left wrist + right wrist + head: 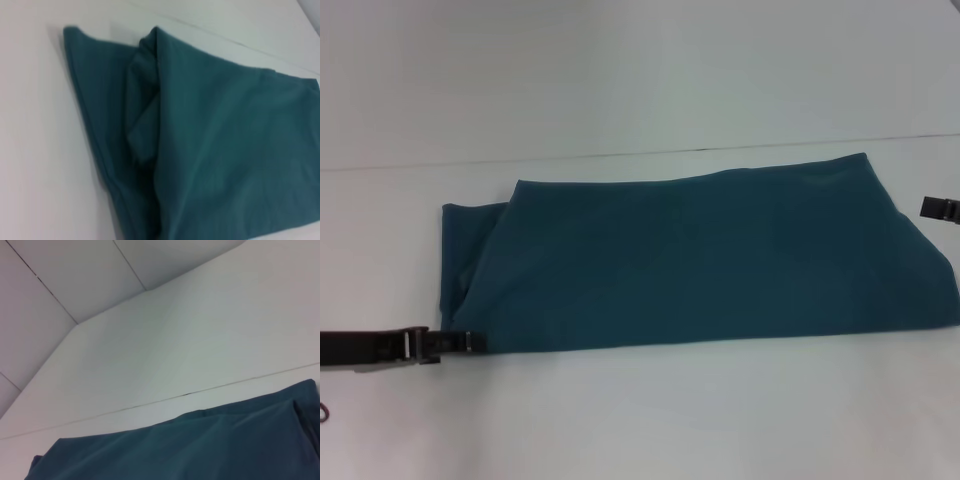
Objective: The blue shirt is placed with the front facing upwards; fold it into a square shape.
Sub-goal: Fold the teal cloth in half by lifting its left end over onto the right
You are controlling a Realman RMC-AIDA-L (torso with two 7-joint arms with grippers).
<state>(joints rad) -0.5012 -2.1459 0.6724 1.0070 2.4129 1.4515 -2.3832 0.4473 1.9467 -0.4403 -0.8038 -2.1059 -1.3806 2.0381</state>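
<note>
From the head camera I see the blue shirt (700,260) lying on the white table (640,420) as a long folded band running across the middle of the work area, its print hidden, only plain teal cloth facing up. At its left end a lower layer sticks out past the upper fold, and the left wrist view shows that end bunched, with a hemmed edge running along the table and a pocket of loose cloth tucked under the top layer.

My left gripper (450,343) sits low at the near left corner of the shirt, fingertips pointing toward the cloth and just about at its edge. The jaws are wide open, not pinching the fabric, but I cannot tell whether they touch it, since the tips are small and dark against the shirt.

My right gripper (940,208) shows only as a dark sliver at the right edge of the head view, just beside the far right end of the shirt; I cannot tell how its jaws stand. Its wrist camera looks over the shirt's far edge toward the wall (75,270).
</note>
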